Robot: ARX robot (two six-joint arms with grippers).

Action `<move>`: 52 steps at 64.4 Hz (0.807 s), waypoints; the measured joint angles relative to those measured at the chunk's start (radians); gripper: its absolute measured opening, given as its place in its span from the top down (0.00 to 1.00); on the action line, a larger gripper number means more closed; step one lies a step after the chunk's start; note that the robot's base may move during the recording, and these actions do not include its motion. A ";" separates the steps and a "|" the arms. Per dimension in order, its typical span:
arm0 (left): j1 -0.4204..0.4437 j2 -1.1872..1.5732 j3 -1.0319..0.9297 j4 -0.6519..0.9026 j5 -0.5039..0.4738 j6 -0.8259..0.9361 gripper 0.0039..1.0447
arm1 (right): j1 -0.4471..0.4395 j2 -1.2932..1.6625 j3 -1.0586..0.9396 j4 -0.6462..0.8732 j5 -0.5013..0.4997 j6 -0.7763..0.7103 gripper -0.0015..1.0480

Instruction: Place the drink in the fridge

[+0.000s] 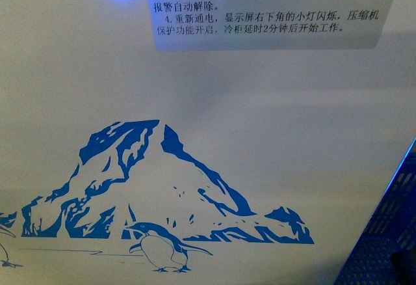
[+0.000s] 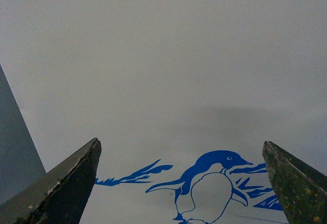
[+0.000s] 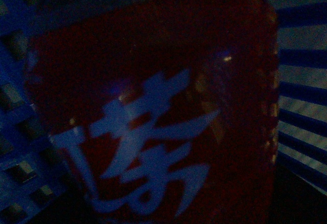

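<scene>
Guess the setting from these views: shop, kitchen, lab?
Likely a small shop or a mock-up of one, not certain. Clues: a white freezer with a penguin-and-mountain picture and a Chinese instruction sticker, and beside it a blue mesh basket holding a red drink pack.

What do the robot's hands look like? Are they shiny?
Only the left gripper shows clearly. Its two fingers are dark grey-green wedges that narrow to blunt tips, dull rather than shiny, with scuffed pale edges and little yellowish specks. No cables or labels show. The right gripper shows only as dark shapes, and both arms are out of sight.
</scene>
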 joint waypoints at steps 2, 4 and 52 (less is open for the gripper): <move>0.000 0.000 0.000 0.000 0.000 0.000 0.08 | 0.002 0.001 0.001 -0.004 -0.013 0.006 0.40; 0.000 0.000 0.000 0.000 0.000 0.000 0.08 | 0.004 0.001 0.001 -0.007 -0.024 0.014 0.45; 0.000 0.000 0.000 0.000 0.000 0.000 0.08 | 0.053 -0.660 -0.474 0.158 -0.346 0.025 0.65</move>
